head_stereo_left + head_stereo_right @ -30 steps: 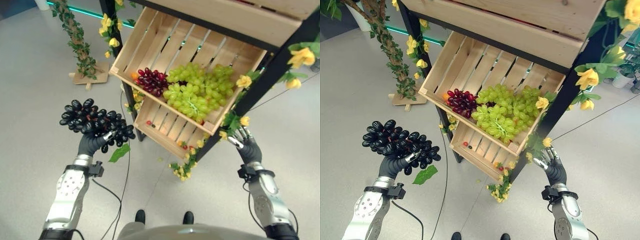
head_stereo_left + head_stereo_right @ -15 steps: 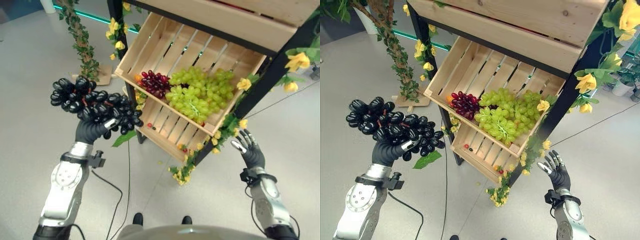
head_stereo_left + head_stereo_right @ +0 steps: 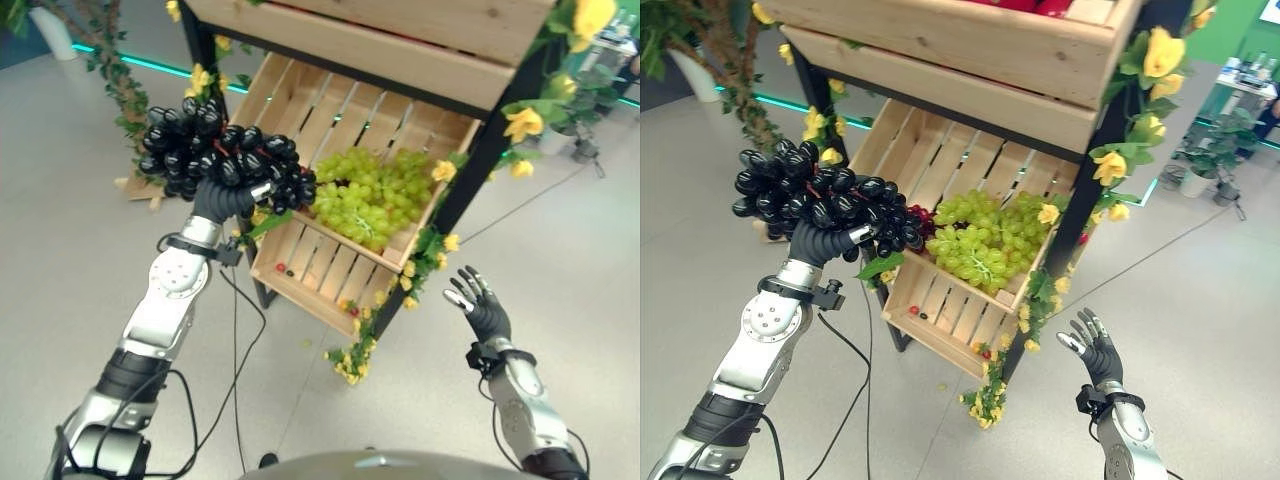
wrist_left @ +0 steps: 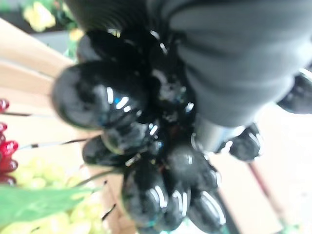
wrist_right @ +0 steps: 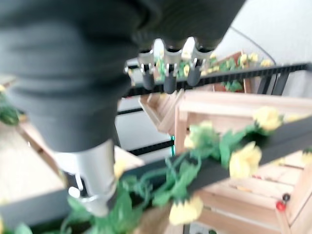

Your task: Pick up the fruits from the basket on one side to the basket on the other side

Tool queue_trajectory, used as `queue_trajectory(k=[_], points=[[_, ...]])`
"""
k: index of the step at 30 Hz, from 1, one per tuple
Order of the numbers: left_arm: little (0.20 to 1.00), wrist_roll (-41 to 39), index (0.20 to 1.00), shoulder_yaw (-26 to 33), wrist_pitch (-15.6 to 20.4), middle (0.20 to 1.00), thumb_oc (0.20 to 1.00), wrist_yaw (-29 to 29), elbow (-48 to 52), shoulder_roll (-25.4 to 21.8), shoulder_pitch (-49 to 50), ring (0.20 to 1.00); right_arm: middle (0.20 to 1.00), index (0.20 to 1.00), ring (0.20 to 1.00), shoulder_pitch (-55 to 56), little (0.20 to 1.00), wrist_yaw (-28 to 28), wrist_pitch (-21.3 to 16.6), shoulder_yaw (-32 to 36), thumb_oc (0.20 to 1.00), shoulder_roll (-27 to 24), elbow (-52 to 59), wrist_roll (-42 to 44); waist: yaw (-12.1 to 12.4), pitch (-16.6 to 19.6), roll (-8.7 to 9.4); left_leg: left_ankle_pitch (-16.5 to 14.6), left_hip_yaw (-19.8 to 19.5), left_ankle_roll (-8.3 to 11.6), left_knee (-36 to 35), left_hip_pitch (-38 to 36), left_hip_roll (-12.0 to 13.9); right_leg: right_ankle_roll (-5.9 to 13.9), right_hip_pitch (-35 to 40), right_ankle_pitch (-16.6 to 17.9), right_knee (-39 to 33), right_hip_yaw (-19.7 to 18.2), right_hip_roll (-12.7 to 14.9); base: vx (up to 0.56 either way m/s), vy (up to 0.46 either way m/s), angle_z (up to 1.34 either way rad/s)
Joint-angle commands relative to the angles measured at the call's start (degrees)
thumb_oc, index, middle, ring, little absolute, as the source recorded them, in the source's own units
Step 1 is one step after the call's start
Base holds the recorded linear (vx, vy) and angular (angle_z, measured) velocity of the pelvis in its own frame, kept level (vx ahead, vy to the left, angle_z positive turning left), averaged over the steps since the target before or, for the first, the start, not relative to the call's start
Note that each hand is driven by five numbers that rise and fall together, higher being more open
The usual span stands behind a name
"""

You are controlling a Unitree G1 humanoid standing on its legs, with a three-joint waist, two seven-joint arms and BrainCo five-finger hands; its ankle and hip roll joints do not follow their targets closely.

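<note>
Left eye view: the left robot hand [image 3: 222, 198] grips black grapes [image 3: 222, 152], raised just beside the crate [image 3: 418, 135] holding green grapes [image 3: 366, 193]. Right eye view: the right robot hand [image 3: 1095, 352] hangs open, apart. Left wrist view: black grapes bulge past curled fingers [image 4: 209, 134].

Black grapes [image 3: 215, 155]: glossy black bunch with one green leaf [image 3: 878, 266], in the left robot hand [image 3: 222, 200], dark-covered. Green grapes [image 3: 366, 192]: pale yellow-green; red grapes [image 3: 919, 218]: dark red; both in a crate [image 3: 330, 105] of light natural wood slats on a black-framed shelf [image 3: 480, 165] trimmed with yellow flowers [image 3: 523, 122] and green foliage, with a lower crate [image 3: 310, 275] of the same pale wood. Floor [image 3: 60, 260]: plain light grey; right robot hand [image 3: 484, 310]: dark cover, silver fingers with dark tips.
</note>
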State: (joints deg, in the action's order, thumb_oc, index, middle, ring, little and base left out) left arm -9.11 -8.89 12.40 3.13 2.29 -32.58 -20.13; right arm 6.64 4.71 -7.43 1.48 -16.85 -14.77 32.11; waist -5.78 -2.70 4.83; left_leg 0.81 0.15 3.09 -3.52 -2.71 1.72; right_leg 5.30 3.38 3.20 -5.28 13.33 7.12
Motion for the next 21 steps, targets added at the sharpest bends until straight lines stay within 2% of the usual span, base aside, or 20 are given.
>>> queue_trajectory(k=[1,7,19,21], points=[[0.200,3.0,0.200,-1.7,1.2,0.200,0.200,3.4,-7.2,-2.9,-12.8,0.200,1.000,1.000,1.000,-3.7,1.000,1.3,-1.0,-0.1,1.000,-3.6,1.4,-0.5,-0.9,1.3,-0.36,-4.6,4.3,1.26,3.1,-0.1,2.3,5.30,2.8,-5.2,2.1,0.0,2.5,0.01,0.003,-0.17],[0.200,5.2,0.200,-5.2,-0.8,0.200,0.200,4.2,-16.8,-6.2,-20.0,0.200,1.000,1.000,1.000,-3.8,1.000,1.6,-0.3,-0.9,1.000,-4.5,0.8,-0.7,-2.6,1.6,0.11,-4.4,6.0,1.43,2.4,-1.0,2.9,5.66,2.0,-4.8,2.3,-1.7,2.0,0.00,0.004,-0.20],[0.200,7.7,0.200,-8.3,-2.7,0.200,0.200,3.9,-27.2,-10.7,-26.6,0.200,1.000,1.000,1.000,-3.1,1.000,2.6,0.0,-1.3,1.000,-4.9,1.1,-0.5,-4.3,2.2,0.89,-4.3,8.3,1.57,1.3,-2.5,3.5,6.11,1.4,-4.3,2.0,-4.0,1.2,0.02,0.008,-0.12],[0.200,8.7,0.200,-10.9,-3.9,0.200,0.200,2.7,-31.5,-13.6,-30.3,0.200,1.000,1.000,1.000,-3.0,1.000,3.0,0.0,-1.5,1.000,-5.3,1.2,-0.3,-4.8,2.4,0.76,-4.3,8.7,1.58,1.3,-2.7,3.8,6.27,1.1,-4.2,2.0,-4.6,0.9,0.01,0.014,-0.05]])
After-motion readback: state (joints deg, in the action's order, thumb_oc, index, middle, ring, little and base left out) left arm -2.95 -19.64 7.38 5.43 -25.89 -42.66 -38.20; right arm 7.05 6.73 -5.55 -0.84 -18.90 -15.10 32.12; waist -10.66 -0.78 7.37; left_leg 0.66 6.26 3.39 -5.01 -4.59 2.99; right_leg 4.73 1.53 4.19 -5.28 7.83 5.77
